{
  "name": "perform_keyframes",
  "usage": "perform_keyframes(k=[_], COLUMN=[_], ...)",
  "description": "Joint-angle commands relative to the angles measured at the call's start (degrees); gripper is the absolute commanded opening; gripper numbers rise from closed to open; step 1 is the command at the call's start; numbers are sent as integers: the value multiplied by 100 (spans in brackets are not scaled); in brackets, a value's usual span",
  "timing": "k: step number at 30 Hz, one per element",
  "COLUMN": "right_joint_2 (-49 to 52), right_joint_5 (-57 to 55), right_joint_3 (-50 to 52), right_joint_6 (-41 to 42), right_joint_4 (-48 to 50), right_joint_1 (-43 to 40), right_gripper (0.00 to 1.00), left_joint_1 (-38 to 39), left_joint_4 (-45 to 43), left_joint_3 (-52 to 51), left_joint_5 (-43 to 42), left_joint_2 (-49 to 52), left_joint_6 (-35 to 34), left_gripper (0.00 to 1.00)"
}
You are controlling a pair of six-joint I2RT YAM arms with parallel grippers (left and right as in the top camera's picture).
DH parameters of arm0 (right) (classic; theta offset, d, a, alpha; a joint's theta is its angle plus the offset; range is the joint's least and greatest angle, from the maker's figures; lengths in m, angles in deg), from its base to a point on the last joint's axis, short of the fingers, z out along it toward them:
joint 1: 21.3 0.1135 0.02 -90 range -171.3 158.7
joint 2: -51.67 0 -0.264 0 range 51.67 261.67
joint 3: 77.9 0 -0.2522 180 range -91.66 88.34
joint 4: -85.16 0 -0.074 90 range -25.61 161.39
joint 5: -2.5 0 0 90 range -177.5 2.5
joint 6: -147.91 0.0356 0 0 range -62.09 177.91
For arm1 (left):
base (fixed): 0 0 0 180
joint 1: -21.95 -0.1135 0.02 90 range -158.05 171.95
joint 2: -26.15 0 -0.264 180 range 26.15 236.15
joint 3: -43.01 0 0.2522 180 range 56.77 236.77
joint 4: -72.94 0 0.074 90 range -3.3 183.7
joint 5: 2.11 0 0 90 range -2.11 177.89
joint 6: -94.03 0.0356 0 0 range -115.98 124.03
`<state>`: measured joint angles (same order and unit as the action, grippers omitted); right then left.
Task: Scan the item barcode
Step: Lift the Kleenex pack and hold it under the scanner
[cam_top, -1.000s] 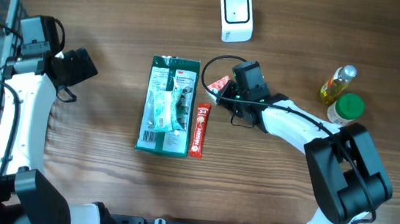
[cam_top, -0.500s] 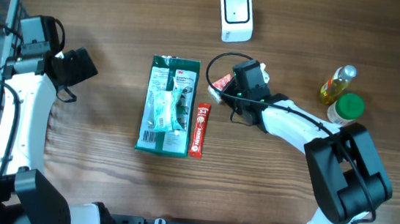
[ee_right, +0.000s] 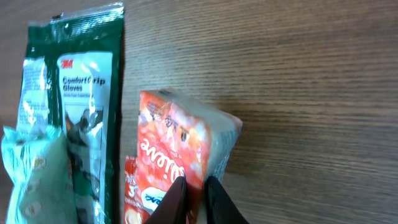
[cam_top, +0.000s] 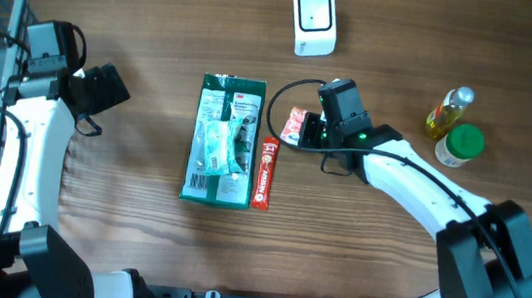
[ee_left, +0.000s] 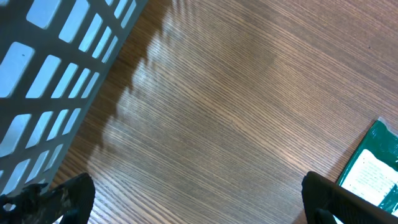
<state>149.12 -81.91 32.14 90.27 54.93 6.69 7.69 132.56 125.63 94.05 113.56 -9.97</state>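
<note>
The right claw (cam_top: 310,131) now closes on the red and orange plastic packet (cam_top: 295,124), and its arm reaches further to the right.

Glossy red-orange packet (ee_right: 177,140), pinched at 1 end between the fingers (ee_right: 219,199); white scanner (cam_top: 315,21) well apart.

- White plastic barcode scanner (cam_top: 315,20): upper centre.
- Green flat glove packet (cam_top: 225,141): centre; slim red sachet (cam_top: 265,173) just beside its right edge.
- Red-orange foil pouch (cam_top: 295,126): above-right of sachet.
- Yellow oil bottle (cam_top: 449,110) above green-lidded jar (cam_top: 461,144): right.
</note>
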Motion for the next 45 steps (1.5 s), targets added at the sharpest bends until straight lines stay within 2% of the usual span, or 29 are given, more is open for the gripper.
perform_keyframes(k=[1,4,5,6,8,11,13,15,28,29,33,35,36,39,43,45], right_joint_2=[-46,0,7,7,4,7,7,33,850,903,960,944,870,367,-448,-634], right_joint_5=[85,85,81,28,-44,-46,-42,-39,-20,-20,46,50,109,1056,4387,5939], right_joint_3=[33,44,44,44,39,42,48,61,149,149,149,146,146,146,146,146], right_joint_6=[-533,-542,-555,-610,-649,608,1001,1156,1434,1440,1556,1272,953,48,-1314,-1711], right_joint_4=[-299,-597,-643,-647,-570,-658,-715,-627,151,186,234,249,251,236,223,205], right_joint_1=[2,2,2,0,-26,-199,-254,-249,-251,-251,-251,-262,-304,-695,-1672,-2035], right_gripper=[13,17,28,44,52,52,51,48,48,47,29,4,4,4,4,4], left_joint_1=[-26,-26,-26,-26,-26,-26,-26,-26,-26,-26,-26,-26,-26,-26,-26,-26], left_joint_4=[-15,-15,-15,-15,-15,-15,-15,-15,-15,-15,-15,-15,-15,-15,-15,-15], left_joint_3=[52,52,52,52,52,52,52,52,52,52,52,52,52,52,52,52], left_joint_5=[15,15,15,15,15,15,15,15,15,15,15,15,15,15,15,15], left_joint_2=[-42,-42,-42,-42,-42,-42,-42,-42,-42,-42,-42,-42,-42,-42,-42,-42], left_joint_6=[74,74,74,74,74,74,74,74,74,74,74,74,74,72,74,74], left_gripper=[100,100,100,100,100,100,100,100,100,100,100,100,100,100,100,100])
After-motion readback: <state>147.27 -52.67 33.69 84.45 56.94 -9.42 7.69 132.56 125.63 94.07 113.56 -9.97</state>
